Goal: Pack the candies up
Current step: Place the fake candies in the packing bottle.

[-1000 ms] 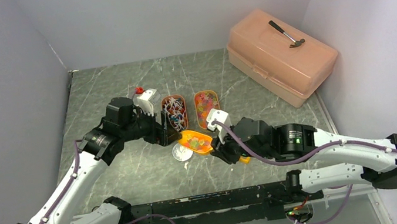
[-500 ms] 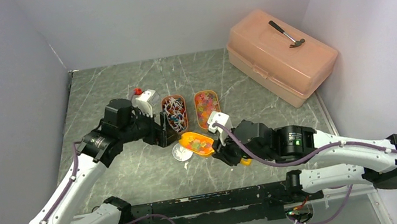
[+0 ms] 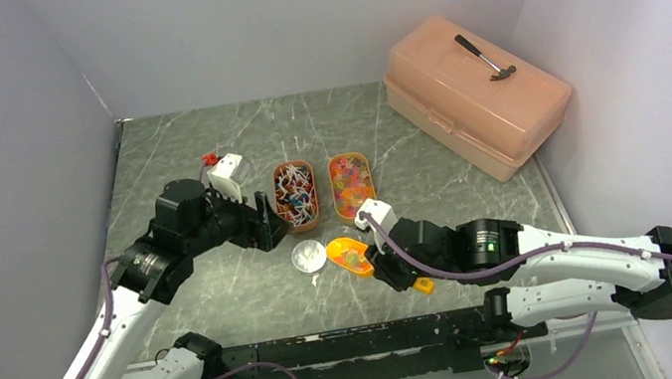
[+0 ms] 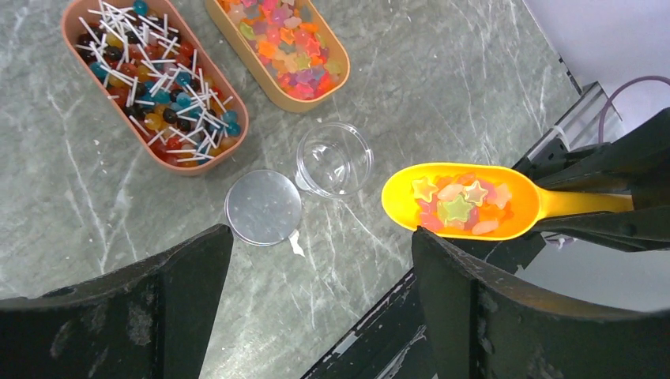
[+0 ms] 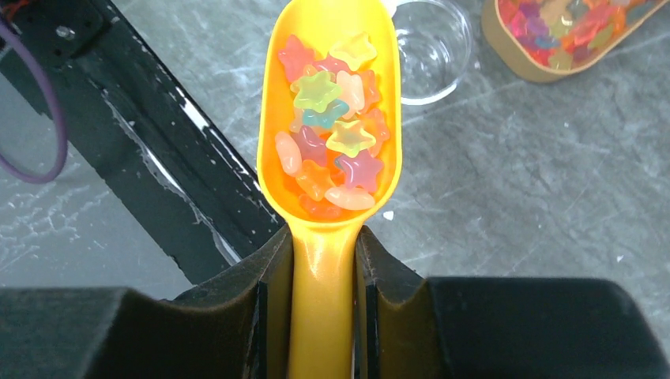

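My right gripper (image 3: pixel 381 265) (image 5: pixel 324 245) is shut on the handle of an orange scoop (image 3: pixel 349 255) (image 5: pixel 332 118) and holds it level. The scoop carries several star-shaped gummy candies (image 5: pixel 336 142) (image 4: pixel 458 207). A clear empty cup (image 4: pixel 334 158) (image 5: pixel 430 47) stands just beyond the scoop's tip. The cup's round lid (image 4: pixel 262 207) (image 3: pixel 307 256) lies flat beside it. One oval tray (image 3: pixel 295 193) (image 4: pixel 154 87) holds red, blue and dark lollipops on white sticks. Another oval tray (image 3: pixel 351 184) (image 4: pixel 276 47) holds gummies. My left gripper (image 3: pixel 268 230) (image 4: pixel 320 237) is open and empty, behind and to the left of the lid.
A peach toolbox (image 3: pixel 474 93) with a hammer (image 3: pixel 485 56) on top stands at the back right. A black rail (image 3: pixel 355 342) runs along the near table edge, under the scoop. Walls close the left, back and right sides.
My right gripper has drawn the loaded scoop a little nearer and to the right. My left arm has pulled back to the left, away from the cup and lid.
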Action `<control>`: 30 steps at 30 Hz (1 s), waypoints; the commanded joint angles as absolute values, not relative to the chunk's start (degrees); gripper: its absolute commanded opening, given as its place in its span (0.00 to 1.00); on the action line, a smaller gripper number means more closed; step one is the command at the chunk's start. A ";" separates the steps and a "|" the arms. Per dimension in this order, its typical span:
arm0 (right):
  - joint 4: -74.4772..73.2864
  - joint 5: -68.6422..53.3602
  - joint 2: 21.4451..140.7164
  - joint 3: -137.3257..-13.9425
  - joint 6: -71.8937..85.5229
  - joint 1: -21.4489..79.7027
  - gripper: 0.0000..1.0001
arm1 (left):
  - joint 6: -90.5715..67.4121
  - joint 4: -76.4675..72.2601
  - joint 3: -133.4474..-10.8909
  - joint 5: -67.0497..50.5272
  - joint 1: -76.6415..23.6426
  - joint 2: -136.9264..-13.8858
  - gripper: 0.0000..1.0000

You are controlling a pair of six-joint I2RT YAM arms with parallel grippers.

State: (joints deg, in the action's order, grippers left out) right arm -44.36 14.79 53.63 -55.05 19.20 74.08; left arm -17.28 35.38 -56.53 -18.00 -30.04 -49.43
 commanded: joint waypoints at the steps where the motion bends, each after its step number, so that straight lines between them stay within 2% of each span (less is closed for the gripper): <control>1: -46.36 17.38 54.95 -54.82 24.22 74.31 0.00 | -17.54 35.37 -56.25 -15.17 -30.03 -47.52 0.89; 14: -47.08 19.30 59.43 -53.51 25.50 72.69 0.00 | -17.50 35.77 -56.15 -15.76 -30.05 -45.95 0.89; 30: -49.80 12.29 67.19 -58.20 22.79 64.15 0.00 | -16.66 36.85 -56.34 -14.85 -30.05 -44.41 0.89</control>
State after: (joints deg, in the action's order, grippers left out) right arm -49.30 14.04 66.74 -54.24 23.92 64.97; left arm -17.23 36.84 -56.42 -15.64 -30.04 -45.56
